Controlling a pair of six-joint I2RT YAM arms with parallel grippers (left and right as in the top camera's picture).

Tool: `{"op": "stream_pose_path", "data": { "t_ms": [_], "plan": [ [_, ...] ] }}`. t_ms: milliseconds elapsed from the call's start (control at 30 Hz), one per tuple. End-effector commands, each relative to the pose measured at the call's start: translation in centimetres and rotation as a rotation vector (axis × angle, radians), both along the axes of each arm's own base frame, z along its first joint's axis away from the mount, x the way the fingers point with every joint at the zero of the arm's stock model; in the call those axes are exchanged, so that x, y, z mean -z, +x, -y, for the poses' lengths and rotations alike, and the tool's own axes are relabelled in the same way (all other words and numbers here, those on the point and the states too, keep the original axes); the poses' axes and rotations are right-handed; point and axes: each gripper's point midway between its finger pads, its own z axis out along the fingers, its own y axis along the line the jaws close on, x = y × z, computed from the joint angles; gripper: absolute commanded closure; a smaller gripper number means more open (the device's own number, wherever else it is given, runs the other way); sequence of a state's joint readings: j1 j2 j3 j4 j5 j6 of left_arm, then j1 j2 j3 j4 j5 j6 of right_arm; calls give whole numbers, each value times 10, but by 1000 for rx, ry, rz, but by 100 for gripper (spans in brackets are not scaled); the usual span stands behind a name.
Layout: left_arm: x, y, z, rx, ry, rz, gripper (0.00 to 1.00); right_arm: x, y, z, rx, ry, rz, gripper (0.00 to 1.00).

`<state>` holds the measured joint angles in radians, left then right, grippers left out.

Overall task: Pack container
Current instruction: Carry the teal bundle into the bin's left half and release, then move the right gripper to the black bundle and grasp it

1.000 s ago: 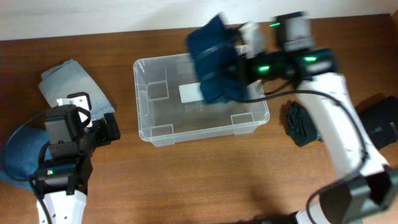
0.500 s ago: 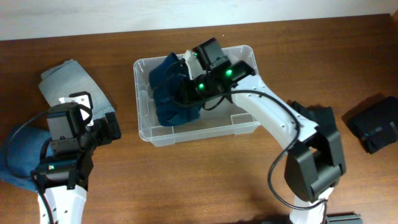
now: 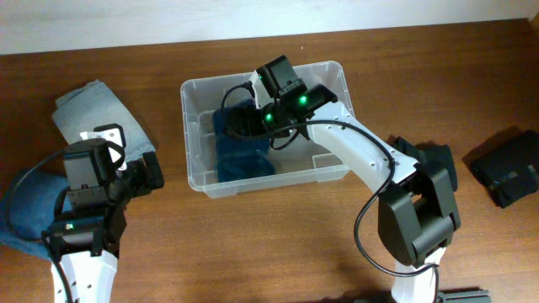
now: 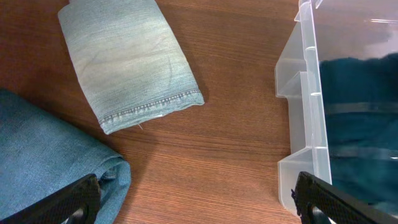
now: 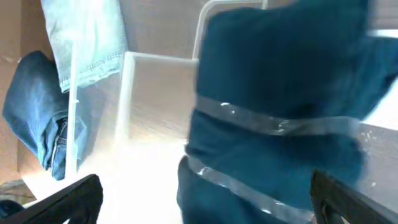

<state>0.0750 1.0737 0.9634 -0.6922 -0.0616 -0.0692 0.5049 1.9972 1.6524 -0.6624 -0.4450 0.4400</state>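
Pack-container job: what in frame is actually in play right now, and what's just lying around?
In play: container; dark teal folded garment inside it; right gripper, open above it.

Lying about: light denim fold and blue jeans by the open left gripper; black garment and dark bundle at the right.
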Motion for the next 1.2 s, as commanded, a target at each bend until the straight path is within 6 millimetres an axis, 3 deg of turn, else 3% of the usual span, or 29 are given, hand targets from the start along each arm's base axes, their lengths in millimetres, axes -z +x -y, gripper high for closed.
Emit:
{"op": "stream_pose_path", "data": {
  "t_ms": [0, 167, 300, 433, 533, 600, 633, 667, 700, 800, 967, 1033, 1067, 1167],
  "plan": [
    [-9, 3, -4, -19, 8, 23, 1, 1, 1, 2, -7, -13, 10, 2],
    [-9, 3, -4, -19, 8, 23, 1, -2, 5, 9, -58, -41, 66, 2],
    [-9, 3, -4, -19, 8, 23, 1, -28, 22, 48, -9, -155, 164, 2],
    [-10, 4, -4, -19, 8, 26, 1, -89, 39, 118, 144, -260, 277, 2],
    [-10, 4, -4, -19, 8, 27, 1, -129, 43, 199, 372, -284, 298, 2],
    [-10, 4, -4, -19, 8, 27, 1, -137, 36, 250, 528, -277, 240, 2],
    [-10, 4, -4, -19, 8, 27, 1, -135, 25, 285, 635, -275, 173, 1],
    [-10, 4, -4, -19, 8, 27, 1, -132, 19, 304, 685, -274, 134, 1],
    [-10, 4, -4, -19, 8, 27, 1, -124, 5, 337, 769, -272, 59, 1],
    [-10, 4, -4, -19, 8, 27, 1, -99, -20, 385, 868, -235, -74, 1],
    [-10, 4, -4, -19, 8, 27, 1, -41, -64, 428, 961, -151, -269, 1],
    [-10, 4, -4, -19, 8, 27, 1, -13, -83, 432, 981, -116, -348, 1],
    [-10, 4, -4, -19, 8, 29, 0, 18, -101, 432, 992, -92, -414, 1],
    [-10, 4, -4, -19, 8, 30, 1, 49, -112, 428, 1003, -61, -443, 1]
  ]
}}
